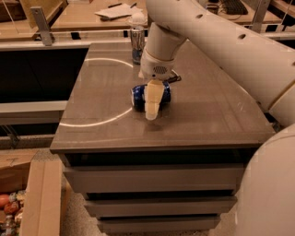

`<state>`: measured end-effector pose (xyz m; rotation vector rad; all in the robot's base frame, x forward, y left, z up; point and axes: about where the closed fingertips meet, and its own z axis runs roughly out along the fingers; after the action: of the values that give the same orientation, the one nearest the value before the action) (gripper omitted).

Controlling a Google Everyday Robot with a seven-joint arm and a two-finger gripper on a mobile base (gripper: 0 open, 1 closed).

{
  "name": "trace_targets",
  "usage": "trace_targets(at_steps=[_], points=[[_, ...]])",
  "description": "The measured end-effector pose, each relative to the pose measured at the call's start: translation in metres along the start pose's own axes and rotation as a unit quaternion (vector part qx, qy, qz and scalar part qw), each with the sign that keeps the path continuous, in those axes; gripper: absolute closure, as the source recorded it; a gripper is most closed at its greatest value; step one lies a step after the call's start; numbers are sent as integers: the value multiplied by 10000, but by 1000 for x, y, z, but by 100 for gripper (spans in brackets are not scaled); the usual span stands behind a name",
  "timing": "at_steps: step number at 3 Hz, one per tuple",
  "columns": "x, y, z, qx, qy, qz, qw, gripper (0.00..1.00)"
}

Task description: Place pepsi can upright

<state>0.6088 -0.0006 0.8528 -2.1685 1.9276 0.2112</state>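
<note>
The gripper [153, 102] is straddling the pepsi can [138, 96], which is lying on its side near the middle of the table [209, 115]. Whether it is gripping cannot be told. Grasping seems underway; next it needs a firm hold, then tipping upright.

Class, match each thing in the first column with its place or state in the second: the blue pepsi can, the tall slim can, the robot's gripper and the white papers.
Things:
1. dark blue aluminium pepsi can
2. tall slim silver-and-blue can
3. robot's cream-coloured gripper
4. white sheets of paper

Places or states:
A. standing upright near the far edge of the grey table
B. on the wooden desk behind the table
C. lying on its side mid-table
D. lowered at the lying can, on its near side

Pairs: 1-C, 2-A, 3-D, 4-B
</note>
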Motion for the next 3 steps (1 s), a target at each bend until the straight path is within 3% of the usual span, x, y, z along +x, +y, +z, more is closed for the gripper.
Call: trace_targets(at_steps=[1,2,3], points=[[1,2,9,-111,22,24,9999,26],[16,15,9,-260,291,146,9991,58],[26,31,-11,-303,503,136,9982,81]])
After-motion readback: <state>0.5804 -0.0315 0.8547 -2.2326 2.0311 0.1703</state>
